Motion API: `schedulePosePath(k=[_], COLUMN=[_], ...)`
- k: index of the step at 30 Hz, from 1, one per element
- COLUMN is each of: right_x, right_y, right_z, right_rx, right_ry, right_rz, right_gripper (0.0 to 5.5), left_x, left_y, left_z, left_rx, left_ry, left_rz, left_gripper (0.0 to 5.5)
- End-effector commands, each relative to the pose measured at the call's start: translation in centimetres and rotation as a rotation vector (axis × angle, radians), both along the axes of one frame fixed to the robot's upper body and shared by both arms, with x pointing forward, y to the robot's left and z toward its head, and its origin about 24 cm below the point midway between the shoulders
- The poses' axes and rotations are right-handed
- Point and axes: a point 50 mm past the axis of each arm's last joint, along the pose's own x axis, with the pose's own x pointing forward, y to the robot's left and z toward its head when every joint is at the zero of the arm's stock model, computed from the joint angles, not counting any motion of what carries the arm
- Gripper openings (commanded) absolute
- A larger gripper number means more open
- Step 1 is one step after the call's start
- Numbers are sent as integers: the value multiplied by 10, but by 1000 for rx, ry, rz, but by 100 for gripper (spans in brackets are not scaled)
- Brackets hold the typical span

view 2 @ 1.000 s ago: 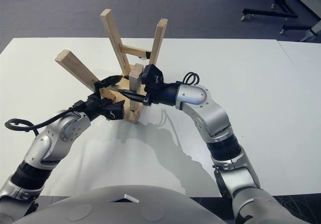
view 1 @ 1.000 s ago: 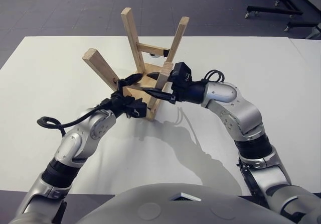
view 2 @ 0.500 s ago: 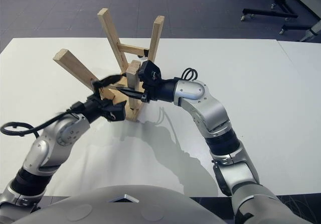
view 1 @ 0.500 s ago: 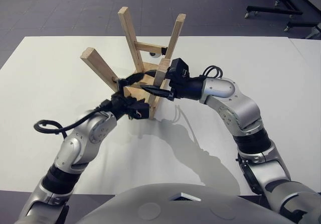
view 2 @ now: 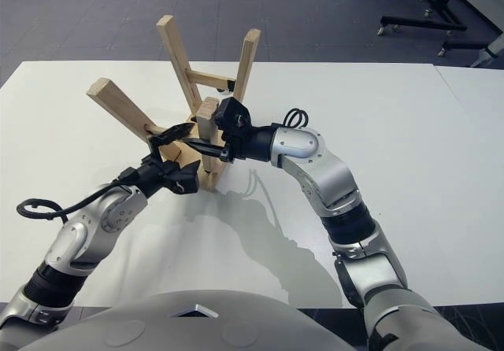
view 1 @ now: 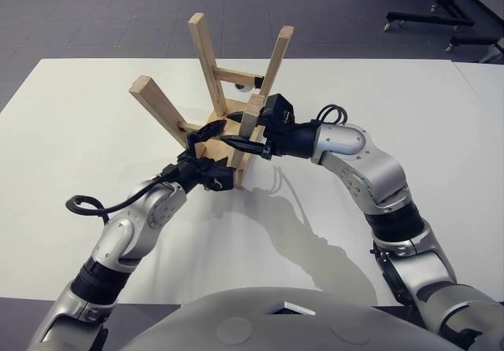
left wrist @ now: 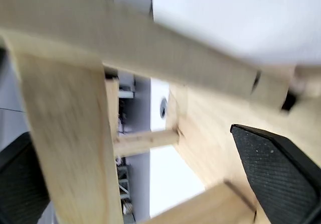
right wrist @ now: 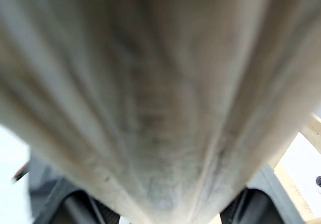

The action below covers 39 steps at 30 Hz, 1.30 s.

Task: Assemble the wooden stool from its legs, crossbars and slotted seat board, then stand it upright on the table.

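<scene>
Left eye view: my left gripper [view 1: 211, 148], gaping wide and clamping nothing, is straddling the crossbar between the two near stool legs.

On my feed the stool [view 1: 216, 91] is pale honey-coloured wood with a fine straight grain, set against the plain white table [view 1: 409, 107]. The left gripper [view 1: 211, 142] and right gripper [view 1: 240, 140] are black, and the left one's pads [left wrist: 271, 158] carry a fine cross-hatched texture. The left arm [view 1: 130, 237] and right arm [view 1: 370, 170] are silver-grey with black joints. The floor [view 1: 110, 12] is dark grey, ruled in a tile grid.
</scene>
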Motion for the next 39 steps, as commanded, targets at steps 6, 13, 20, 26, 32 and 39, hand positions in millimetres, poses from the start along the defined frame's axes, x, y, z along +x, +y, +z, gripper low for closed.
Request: schedulePosePath(k=[6, 13, 20, 26, 32, 39], right_x=[0, 1, 1, 2, 2, 2], right_y=[-9, -7, -10, -13, -14, -12], right_z=[-18, -23, -37, -40, -43, -43], right_rx=[-94, -166, -245, -217, -205, -185], right_ry=[75, 64, 55, 80, 94, 101], right_rz=[-37, -33, -52, -67, -72, -61], right_gripper=[206, 206, 206, 206, 206, 206], left_x=[6, -34, -22, 5, -1, -36], left_y=[1, -11, -4, 12, 1, 2], left_z=[38, -61, -56, 7, 4, -94], left_rx=[-25, -11, -13, -22, -60, -6], left_ry=[-51, 220, 174, -3, 44, 275], left_rz=[16, 9, 42, 67, 56, 77], left_gripper=[540, 540, 540, 540, 540, 540])
